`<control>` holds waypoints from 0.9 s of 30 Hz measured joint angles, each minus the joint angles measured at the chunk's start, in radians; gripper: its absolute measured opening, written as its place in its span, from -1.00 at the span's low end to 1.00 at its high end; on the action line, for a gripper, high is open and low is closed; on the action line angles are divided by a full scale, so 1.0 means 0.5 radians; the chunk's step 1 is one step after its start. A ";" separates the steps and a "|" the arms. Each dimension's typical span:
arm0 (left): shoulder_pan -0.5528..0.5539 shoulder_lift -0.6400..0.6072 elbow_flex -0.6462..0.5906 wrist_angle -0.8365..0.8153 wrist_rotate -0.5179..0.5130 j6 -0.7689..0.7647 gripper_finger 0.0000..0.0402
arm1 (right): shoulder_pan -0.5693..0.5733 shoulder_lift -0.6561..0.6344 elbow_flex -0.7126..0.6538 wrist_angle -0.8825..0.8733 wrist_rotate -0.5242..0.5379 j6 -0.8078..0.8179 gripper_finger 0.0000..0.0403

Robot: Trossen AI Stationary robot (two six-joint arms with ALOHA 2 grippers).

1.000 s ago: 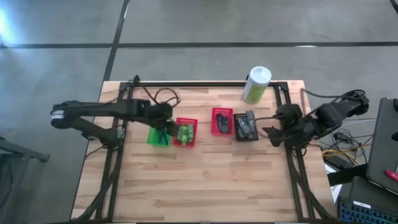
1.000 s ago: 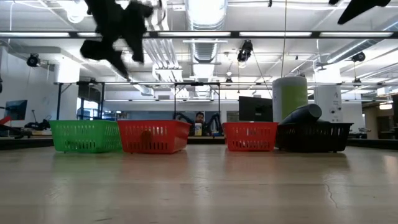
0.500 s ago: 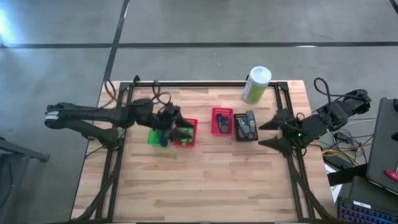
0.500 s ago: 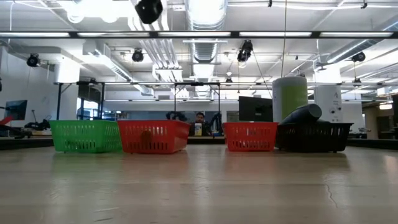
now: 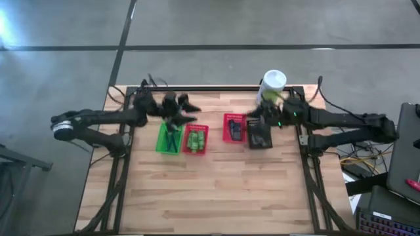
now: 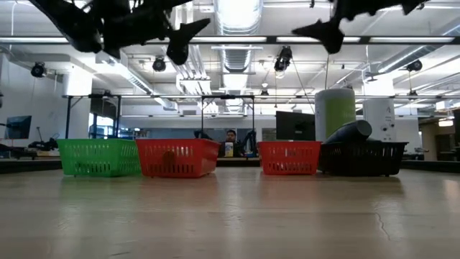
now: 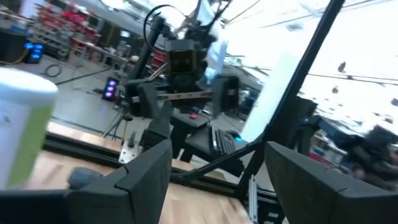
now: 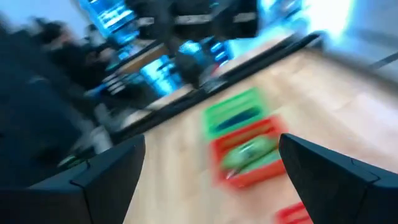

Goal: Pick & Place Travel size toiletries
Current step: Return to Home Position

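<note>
Four small baskets stand in a row. The green basket [image 5: 168, 139] holds thin black sticks. The red basket [image 5: 195, 140] beside it holds bright green bottles [image 8: 247, 154]. A second red basket [image 5: 234, 128] holds small dark pieces. The black basket [image 5: 260, 134] holds dark grey rounded containers, and one [image 6: 350, 132] leans up over its rim. My left gripper [image 5: 187, 109] hangs open and empty, high above the table just beyond the green and red baskets [image 7: 217, 149]. My right gripper [image 5: 260, 118] is open and empty, high over the black basket's far end [image 8: 211, 143].
A tall pale green canister with a white cap [image 5: 270, 88] stands at the far edge, close behind my right gripper. Bare wood lies along the near half of the table [image 5: 216, 190]. Both grippers show at the top of the low view, well above the baskets [image 6: 180, 43].
My left gripper rose from the green and red baskets, moved toward the far edge and tipped up level, pointing to the table's right. My right arm swung in from the right edge toward the left and now reaches over the black basket beside the canister.
</note>
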 joint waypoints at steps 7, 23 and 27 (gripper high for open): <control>0.885 -0.107 0.106 -0.040 0.677 -0.123 0.30 | -0.706 0.107 0.228 -0.054 -0.022 -0.296 0.83; 1.473 -0.920 0.300 -0.669 0.596 0.343 0.30 | -0.926 0.106 0.886 -0.657 0.249 -1.220 0.83; 1.476 -1.202 0.388 -1.258 -0.179 0.772 0.30 | -0.928 0.106 0.918 -0.515 0.424 -1.410 0.83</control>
